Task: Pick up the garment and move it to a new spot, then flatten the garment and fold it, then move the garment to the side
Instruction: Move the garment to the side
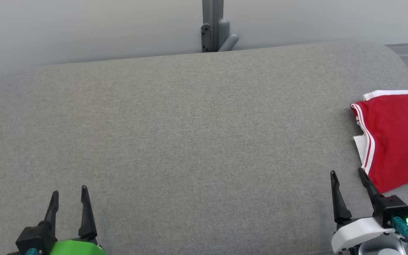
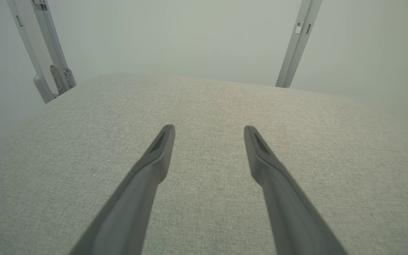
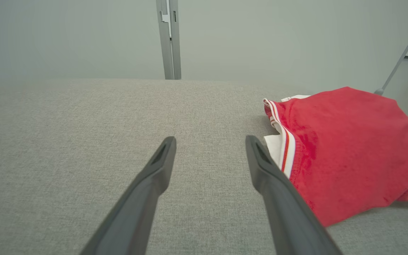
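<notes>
The garment [image 1: 395,138] is red with white and red striped trim, folded into a compact block at the right edge of the grey fabric surface [image 1: 190,134]. In the right wrist view the garment [image 3: 345,152] lies just right of my fingers. My right gripper [image 1: 347,173] is open at the lower right, its right fingertip close to the garment's near corner, nothing between the fingers. Open and empty too, my left gripper [image 1: 69,191] hovers at the lower left, far from the garment. Its fingers [image 2: 154,159] point over bare grey fabric.
A grey metal post with a bracket [image 1: 213,28] stands behind the surface's far edge, against a pale wall. Two slanted grey frame bars [image 2: 296,46] show beyond the surface in the left wrist view. The surface's right edge curves down beside the garment.
</notes>
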